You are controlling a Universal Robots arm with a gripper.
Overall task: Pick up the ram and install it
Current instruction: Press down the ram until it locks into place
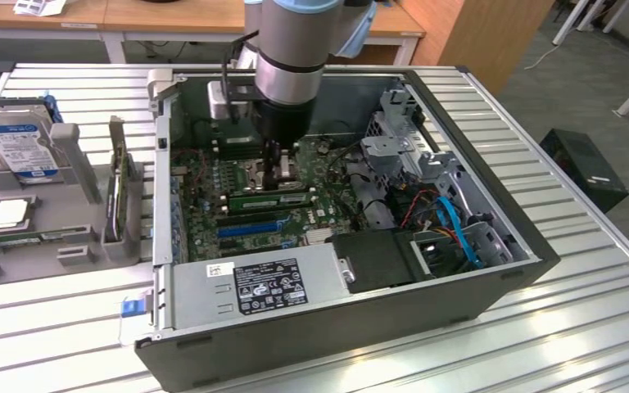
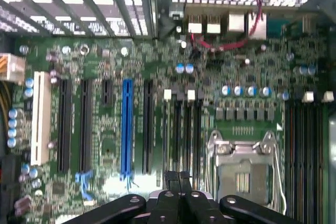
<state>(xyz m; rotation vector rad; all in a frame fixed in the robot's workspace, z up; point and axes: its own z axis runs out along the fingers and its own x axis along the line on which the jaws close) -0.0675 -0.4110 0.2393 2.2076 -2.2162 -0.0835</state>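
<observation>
Nearest in the exterior view is the open computer case (image 1: 478, 282), lying on its side on a ribbed metal surface (image 1: 576, 344). Along its near edge sits the grey power supply (image 1: 260, 286) with a white label, and beside it, toward the exterior view's right, a black box (image 1: 375, 258) and a bundle of blue cables (image 1: 457, 233). Further in lies the green motherboard (image 1: 200, 221). On it the ram (image 1: 271, 198), a narrow green stick, lies lengthwise among the slots, just in front of the hand (image 1: 279, 168) and a little below it; whether it is seated in a slot or only resting there I cannot tell. The hand points straight down over the middle of the board with its two fingers pressed together, holding nothing. In the wrist view the fingers (image 2: 171, 182) meet tip to tip over the board, with a blue slot (image 2: 126, 127), black slots (image 2: 65, 124), a white slot (image 2: 40, 114) and the metal processor socket (image 2: 244, 163) beyond them. The grey arm (image 1: 292, 49) rises from the hand toward the far side of the case. Off to the exterior view's left, a grey holder (image 1: 30, 221) on the surface carries a hard drive (image 1: 20, 143) and an upright card (image 1: 118, 188). Beyond the surface stands a wooden desk (image 1: 183, 16).
</observation>
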